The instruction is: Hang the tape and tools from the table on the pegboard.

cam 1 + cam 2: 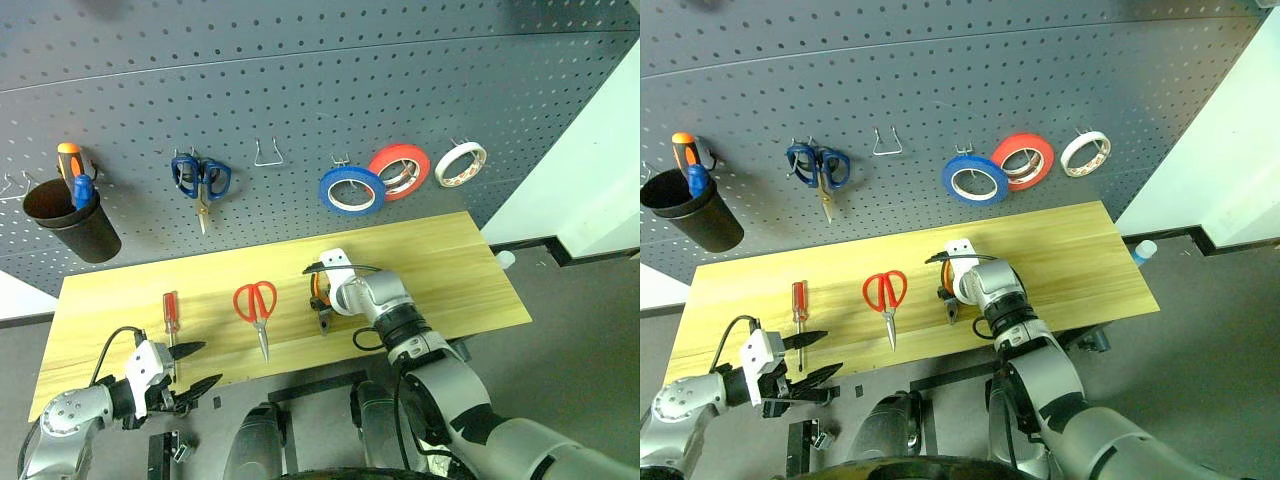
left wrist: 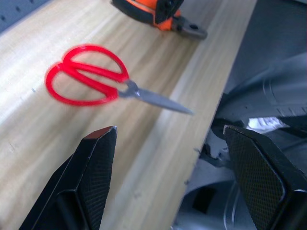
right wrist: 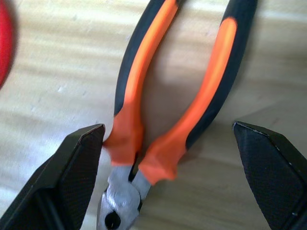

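Pliers (image 3: 168,120) are sitting between the right gripper's (image 3: 168,177) spread fingers. It should be squeezing both handles squarely. Left gripper (image 2: 168,177) is hanging spread too.

Your robot's arms wear smooth silver-grey shells, split by black joint rings. The right arm (image 1: 470,410) ends in a rounded silver wrist housing with a white bracket on top, and a thin black cable loops over it and down to the forearm. The left arm (image 1: 70,420) carries a white, boxy wrist block with a black cable arching out behind it. The left gripper (image 2: 168,177) has two wedge-shaped black fingers (image 2: 93,177) faced with a fine dimpled grip texture. The right gripper (image 3: 177,177) has matching black fingers (image 3: 67,177), and their pads seem to share that stippled pattern, though you see them blurred.
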Robot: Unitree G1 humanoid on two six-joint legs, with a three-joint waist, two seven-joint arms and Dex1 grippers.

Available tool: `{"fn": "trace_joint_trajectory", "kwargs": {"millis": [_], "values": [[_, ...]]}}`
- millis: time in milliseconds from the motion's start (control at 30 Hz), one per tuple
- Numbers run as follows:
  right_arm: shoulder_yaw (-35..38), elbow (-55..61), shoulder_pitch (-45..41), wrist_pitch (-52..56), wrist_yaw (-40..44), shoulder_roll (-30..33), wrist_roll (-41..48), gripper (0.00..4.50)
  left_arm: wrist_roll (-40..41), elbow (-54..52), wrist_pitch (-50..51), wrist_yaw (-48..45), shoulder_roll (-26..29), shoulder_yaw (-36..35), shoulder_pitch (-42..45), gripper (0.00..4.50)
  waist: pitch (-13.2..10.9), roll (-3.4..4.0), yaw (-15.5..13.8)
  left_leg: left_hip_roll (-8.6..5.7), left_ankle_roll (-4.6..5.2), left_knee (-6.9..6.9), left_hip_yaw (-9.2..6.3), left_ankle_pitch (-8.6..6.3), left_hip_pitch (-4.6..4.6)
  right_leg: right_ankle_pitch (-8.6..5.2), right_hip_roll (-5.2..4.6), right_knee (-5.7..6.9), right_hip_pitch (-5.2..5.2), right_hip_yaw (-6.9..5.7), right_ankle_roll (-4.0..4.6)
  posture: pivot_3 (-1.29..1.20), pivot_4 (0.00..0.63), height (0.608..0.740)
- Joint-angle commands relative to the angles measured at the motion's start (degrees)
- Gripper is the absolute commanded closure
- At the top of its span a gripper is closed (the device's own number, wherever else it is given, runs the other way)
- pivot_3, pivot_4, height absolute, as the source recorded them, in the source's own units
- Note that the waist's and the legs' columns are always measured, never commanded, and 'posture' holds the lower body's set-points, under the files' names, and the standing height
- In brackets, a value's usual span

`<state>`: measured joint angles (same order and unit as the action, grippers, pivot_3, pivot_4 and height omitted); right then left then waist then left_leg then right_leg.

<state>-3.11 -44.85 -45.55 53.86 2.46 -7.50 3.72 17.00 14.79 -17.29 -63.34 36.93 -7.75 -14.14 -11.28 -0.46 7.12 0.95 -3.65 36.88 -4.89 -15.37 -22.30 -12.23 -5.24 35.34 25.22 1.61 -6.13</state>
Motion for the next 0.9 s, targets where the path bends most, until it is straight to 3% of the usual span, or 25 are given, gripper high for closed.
{"fn": "trace_joint_trajectory", "kwargs": {"millis": [33,133,233,367,400,567,667,900], "values": [[0.4,-3.4,-3.7,-2.8,-1.4,-7.7,1.0,0.06,1.1,-4.3,2.6,1.1,0.7,-0.9,-1.1,0.77,0.0,-0.01,0.0,0.0,0.0,0.0,0.0,0.0,0.0,0.0,0.01,0.0,0.0,0.0,0.0,-0.05,0.189,0.73],[-1.1,-5.3,-3.7,-3.4,-2.1,-7.3,0.1,0.06,1.0,-6.6,4.4,2.0,0.7,-1.0,-1.4,0.77,0.0,-0.01,0.0,0.0,0.0,-0.01,0.0,0.0,0.0,0.0,0.01,-0.01,0.0,0.0,0.0,-0.05,0.185,0.73],[-2.8,-5.2,-3.2,-2.2,-1.7,-6.3,-0.7,0.57,1.1,-8.4,5.9,2.6,0.9,-1.3,-1.8,0.77,0.0,-0.01,0.0,0.0,0.0,0.0,0.0,0.0,0.0,0.0,0.01,0.0,-0.01,0.0,0.0,-0.05,0.184,0.73],[-4.7,-3.7,-2.7,-0.8,-0.5,-5.4,-0.8,1.87,1.1,-10.1,7.2,3.4,1.0,-1.7,-2.2,0.77,0.0,-0.01,0.0,0.0,0.0,-0.01,-0.01,0.0,0.0,-0.01,0.01,-0.01,0.0,0.0,0.0,-0.05,0.184,0.73],[-5.1,-3.2,-2.5,-0.3,-0.2,-5.3,-0.7,1.95,1.1,-10.5,7.6,3.7,1.0,-1.7,-2.3,0.77,0.0,-0.01,0.0,0.0,0.0,-0.01,-0.01,0.0,0.0,-0.01,0.01,-0.01,0.0,0.0,0.0,-0.05,0.184,0.73],[-5.6,0.4,-1.4,1.6,0.3,-4.7,-0.3,1.99,1.2,-12.4,8.9,4.7,1.0,-2.1,-2.6,0.77,0.0,0.0,0.0,0.0,0.0,-0.01,-0.01,0.0,0.0,-0.01,0.02,-0.01,0.01,0.0,0.0,-0.05,0.184,0.73],[-9.5,8.4,0.9,0.2,4.7,-2.4,-0.5,1.99,2.6,-14.0,8.7,6.8,0.0,-4.4,-2.7,0.77,-0.1,0.03,0.0,0.01,0.0,-0.02,-0.02,0.0,-0.11,-0.01,0.02,-0.01,0.13,0.0,0.0,-0.05,0.184,0.73],[-23.7,38.5,11.5,-23.3,23.8,10.6,-3.0,1.99,9.6,-20.8,6.6,15.2,-6.2,-13.5,-0.7,0.77,-0.4,0.03,-0.6,0.06,0.0,-0.21,-0.05,0.0,-0.17,-0.16,0.08,-0.08,0.19,-0.01,-0.43,-0.05,0.186,0.73]]}}
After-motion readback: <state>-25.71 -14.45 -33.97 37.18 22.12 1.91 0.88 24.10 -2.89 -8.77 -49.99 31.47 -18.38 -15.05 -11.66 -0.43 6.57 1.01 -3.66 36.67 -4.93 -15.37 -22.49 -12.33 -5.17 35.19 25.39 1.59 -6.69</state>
